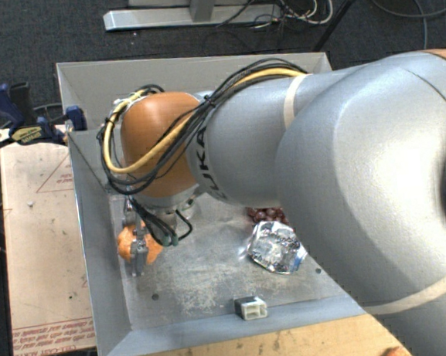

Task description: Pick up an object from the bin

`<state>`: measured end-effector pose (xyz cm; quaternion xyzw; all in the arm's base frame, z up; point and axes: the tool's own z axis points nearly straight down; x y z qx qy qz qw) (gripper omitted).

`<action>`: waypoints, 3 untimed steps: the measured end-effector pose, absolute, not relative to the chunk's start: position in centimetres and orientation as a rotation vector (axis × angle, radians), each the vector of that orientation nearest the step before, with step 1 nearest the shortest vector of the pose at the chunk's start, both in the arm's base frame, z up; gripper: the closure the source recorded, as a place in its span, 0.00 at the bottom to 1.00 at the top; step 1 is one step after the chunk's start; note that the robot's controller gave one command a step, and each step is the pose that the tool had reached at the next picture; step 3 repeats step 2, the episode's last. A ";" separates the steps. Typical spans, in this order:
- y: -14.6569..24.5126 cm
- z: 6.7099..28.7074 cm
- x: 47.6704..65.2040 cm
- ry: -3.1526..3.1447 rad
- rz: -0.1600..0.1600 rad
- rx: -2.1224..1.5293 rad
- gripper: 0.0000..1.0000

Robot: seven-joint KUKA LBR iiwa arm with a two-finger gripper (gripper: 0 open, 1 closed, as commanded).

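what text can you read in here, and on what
"UKA": down the arm, its start hidden by cables.
On the foil wrapper: any print is too crumpled to read.
On the white block: nothing readable.

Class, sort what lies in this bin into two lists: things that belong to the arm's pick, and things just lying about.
Belongs to the pick: gripper, low by the left wall of the bin; orange rounded thing right at it.
Just lying about: crumpled silver foil, mid-floor; small white block by the near wall; red thing, partly hidden under the arm.
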<state>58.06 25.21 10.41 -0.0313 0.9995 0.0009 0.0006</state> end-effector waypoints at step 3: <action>25.2 11.9 58.0 3.140 0.002 -0.098 1.00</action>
